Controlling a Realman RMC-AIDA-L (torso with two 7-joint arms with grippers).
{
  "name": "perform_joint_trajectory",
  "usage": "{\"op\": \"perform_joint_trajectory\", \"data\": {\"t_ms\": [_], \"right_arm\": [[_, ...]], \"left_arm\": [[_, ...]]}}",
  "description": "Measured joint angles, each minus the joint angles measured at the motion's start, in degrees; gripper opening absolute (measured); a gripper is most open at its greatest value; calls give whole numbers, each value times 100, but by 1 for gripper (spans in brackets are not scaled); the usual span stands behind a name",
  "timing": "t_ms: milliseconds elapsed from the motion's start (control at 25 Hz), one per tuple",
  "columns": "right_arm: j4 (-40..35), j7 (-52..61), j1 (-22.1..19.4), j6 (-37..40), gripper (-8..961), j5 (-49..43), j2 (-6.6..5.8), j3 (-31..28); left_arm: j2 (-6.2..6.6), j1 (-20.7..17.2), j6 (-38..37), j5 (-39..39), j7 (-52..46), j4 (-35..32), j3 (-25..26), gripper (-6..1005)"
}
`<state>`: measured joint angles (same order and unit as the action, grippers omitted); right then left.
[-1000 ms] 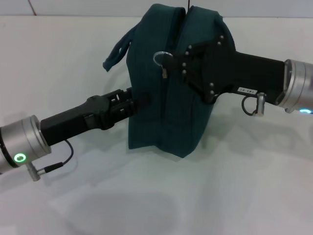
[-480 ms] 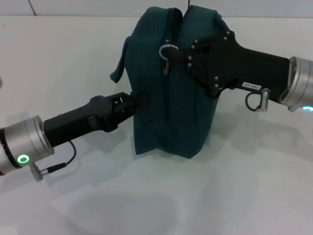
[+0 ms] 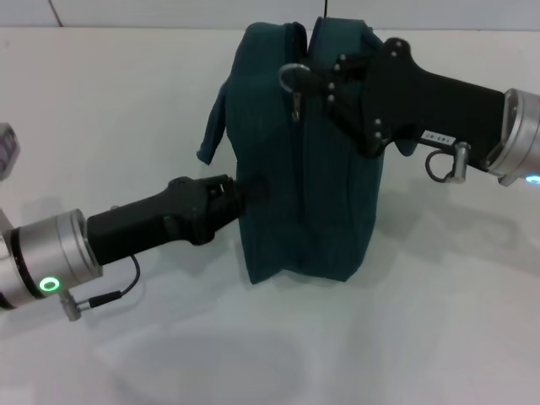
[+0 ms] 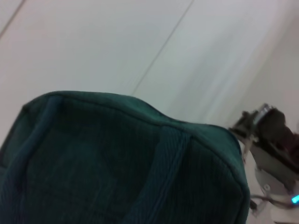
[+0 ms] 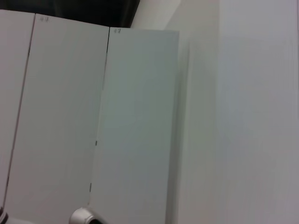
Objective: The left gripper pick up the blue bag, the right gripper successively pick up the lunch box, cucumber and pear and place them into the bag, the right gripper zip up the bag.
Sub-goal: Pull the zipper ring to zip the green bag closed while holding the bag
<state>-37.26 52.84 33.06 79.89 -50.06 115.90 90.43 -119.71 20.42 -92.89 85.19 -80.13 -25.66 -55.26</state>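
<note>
The blue bag (image 3: 308,169) stands upright mid-table, and its teal fabric and a handle strap fill the left wrist view (image 4: 117,163). My left gripper (image 3: 246,187) reaches in from the left and presses into the bag's side, closing on the fabric there. A loose handle (image 3: 215,126) hangs just above it. My right gripper (image 3: 321,83) comes in from the right near the bag's top, shut on the zipper pull, whose metal ring (image 3: 294,76) sticks out past the fingertips. The lunch box, cucumber and pear are out of view.
Part of my left arm pokes in at the left edge of the white table (image 3: 253,354). The right wrist view shows only white panels (image 5: 135,121). The right arm's wrist (image 4: 266,126) appears beyond the bag in the left wrist view.
The bag has shifted right and come more upright. My right gripper and the zipper ring have risen toward the bag's top. My left gripper has followed the bag to the right.
</note>
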Motion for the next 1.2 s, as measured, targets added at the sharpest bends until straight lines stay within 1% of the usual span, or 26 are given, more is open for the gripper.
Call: {"op": "perform_joint_trajectory", "data": {"t_ms": [160,480,640,920,1200], "right_arm": [[42,73,0,-48,50,67,-11,-28],[312,633,60,-184,52,67,-25,-161],[317,845,60,-263,53,68,-38,-164],[283,869,60,-212,55,68,-42,-183],[247,949,78,-206,57,67,-41,-329]], "left_arm": [[-2,-41,-16,-6,126,7,-103,127],[-9,-64,-222,-10,457,203,-110,69],[-9,-71,-317,4,656,262,-166,69],[-9,-73,-327,8,683,289,-182,70],[-9,-102,-328,13,939,334,-319,69]]}}
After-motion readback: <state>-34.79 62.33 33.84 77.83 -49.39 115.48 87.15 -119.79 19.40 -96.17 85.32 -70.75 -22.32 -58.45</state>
